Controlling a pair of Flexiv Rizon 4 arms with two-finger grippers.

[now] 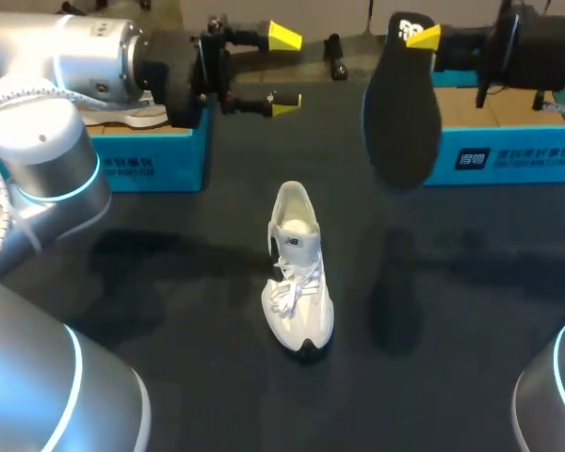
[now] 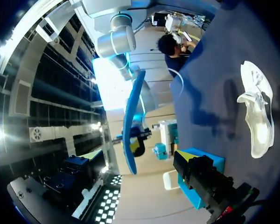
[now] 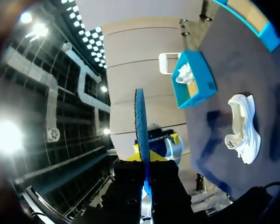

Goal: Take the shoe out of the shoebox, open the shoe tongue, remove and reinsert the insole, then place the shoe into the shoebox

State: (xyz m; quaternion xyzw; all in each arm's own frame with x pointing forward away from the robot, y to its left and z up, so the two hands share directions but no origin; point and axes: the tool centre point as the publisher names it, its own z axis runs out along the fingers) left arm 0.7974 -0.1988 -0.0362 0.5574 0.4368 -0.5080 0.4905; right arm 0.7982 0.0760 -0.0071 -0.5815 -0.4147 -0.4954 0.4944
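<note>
A white shoe stands upright on the dark table, toe toward the front edge; it also shows as the shoe and the shoe in the wrist views. My right gripper hangs high over the back right of the table, shut on the top end of a dark insole that dangles below it. In the right wrist view the insole sits edge-on between the yellow tips of that gripper. My left gripper stands open at the back, left of the insole, holding nothing.
A blue shoebox sits at the back left under my left arm, with the other white shoe inside it. Another blue box stands at the back right. A small dark object lies at the far edge.
</note>
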